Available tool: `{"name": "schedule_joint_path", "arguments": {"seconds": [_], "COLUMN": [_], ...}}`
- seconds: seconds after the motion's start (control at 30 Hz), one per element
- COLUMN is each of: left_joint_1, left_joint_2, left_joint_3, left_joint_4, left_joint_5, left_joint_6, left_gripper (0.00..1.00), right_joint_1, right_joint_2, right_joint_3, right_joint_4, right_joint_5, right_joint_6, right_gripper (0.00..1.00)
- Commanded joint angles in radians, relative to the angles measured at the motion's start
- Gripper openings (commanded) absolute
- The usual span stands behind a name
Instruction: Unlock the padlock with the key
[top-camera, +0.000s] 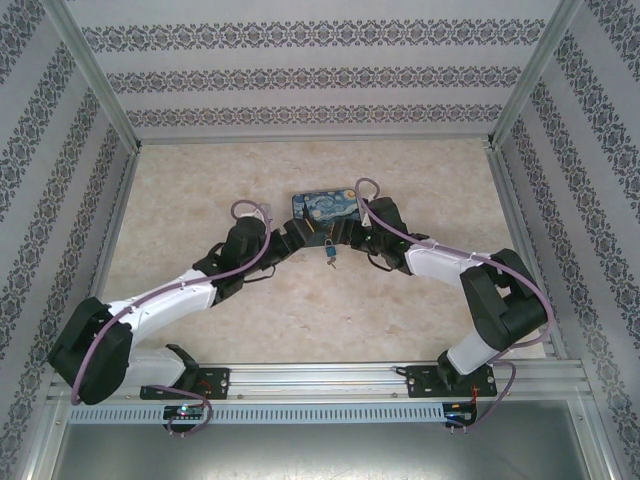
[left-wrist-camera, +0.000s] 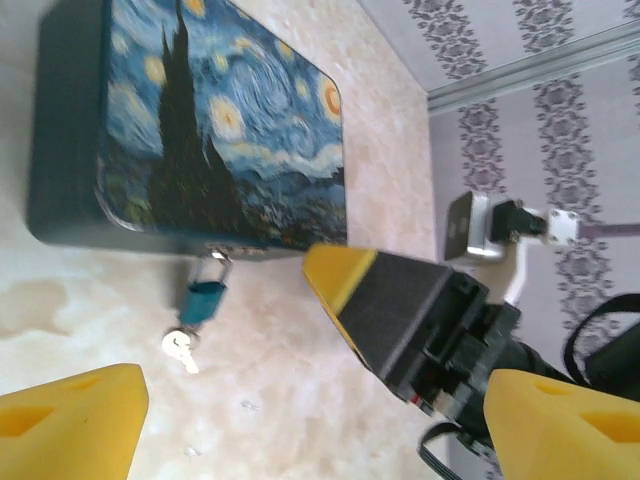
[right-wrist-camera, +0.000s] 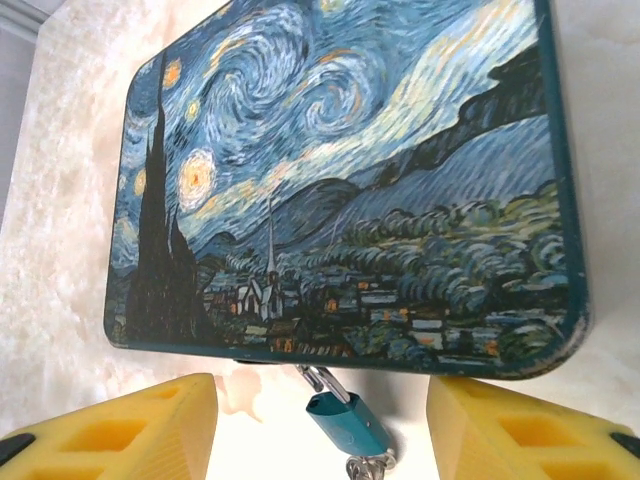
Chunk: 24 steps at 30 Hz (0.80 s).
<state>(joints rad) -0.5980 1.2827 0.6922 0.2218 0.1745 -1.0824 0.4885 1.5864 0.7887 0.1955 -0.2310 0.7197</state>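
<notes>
Worktop (top-camera: 200, 180): pale marbled surface inside a patterned enclosure. It carries every item below, all gathered near its centre in the top view.
Tin (top-camera: 322, 205): rectangular, with a blue-yellow starry-night painting on the lid. It lies flat at 12 o'clock of the padlock, latch edge turned toward the arm bases, which puts the padlock within reach of both arms.
Left end effector (left-wrist-camera: 310, 425): released, yellow fingers spread wide with nothing between them. In the top view it sits between 9 and 10 o'clock of the padlock, apart from it. Judged to be standing off so the key is left free.
Right end effector (right-wrist-camera: 320, 430): jaws parted, grasping nothing. In the top view it sits near 2 o'clock of the padlock. On its own camera a finger stands on either side of the padlock without touching it. Judged ready to steady the body or the tin.
Padlock (left-wrist-camera: 207, 298): tiny, with a silvery shackle and a teal body. It hangs at the tin's 6 o'clock edge, shackle hooked through the latch, body resting on the worktop and pointing to 6 o'clock. Whether the shackle has sprung cannot be told.
Key (left-wrist-camera: 180, 348): silvery and touching the body's lower end, apparently in the keyhole. It is too small to judge how deep it sits.
</notes>
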Motion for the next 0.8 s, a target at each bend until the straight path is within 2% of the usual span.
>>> {"name": "schedule_joint_path", "arguments": {"seconds": [0.0,0.2,0.37,0.5,0.77], "left_joint_1": [0.056,0.145,0.149,0.152,0.156], "left_joint_2": [0.030,0.186,0.307,0.363,0.438], "left_joint_3": [0.082,0.273,0.454,0.508,0.580], "left_joint_4": [-0.218,-0.349,-0.523,-0.556,-0.585], "left_joint_5": [0.009,0.098,0.034,0.007,0.034], "left_joint_6": [0.164,0.325,0.496,0.539,0.568], "left_gripper": [0.88,0.89,0.89,0.89,0.89], "right_joint_1": [0.037,0.074,0.069,0.059,0.047], "right_joint_2": [-0.040,-0.023,0.011,0.052,0.128], "right_joint_3": [-0.006,-0.040,-0.040,-0.027,-0.006], "right_joint_4": [-0.059,-0.068,-0.054,-0.040,-0.011], "right_joint_5": [-0.004,0.039,0.041,0.007,-0.038], "right_joint_6": [-0.077,-0.124,-0.158,-0.184,-0.217], "right_gripper": [0.58,0.58,0.58,0.56,0.53]}}
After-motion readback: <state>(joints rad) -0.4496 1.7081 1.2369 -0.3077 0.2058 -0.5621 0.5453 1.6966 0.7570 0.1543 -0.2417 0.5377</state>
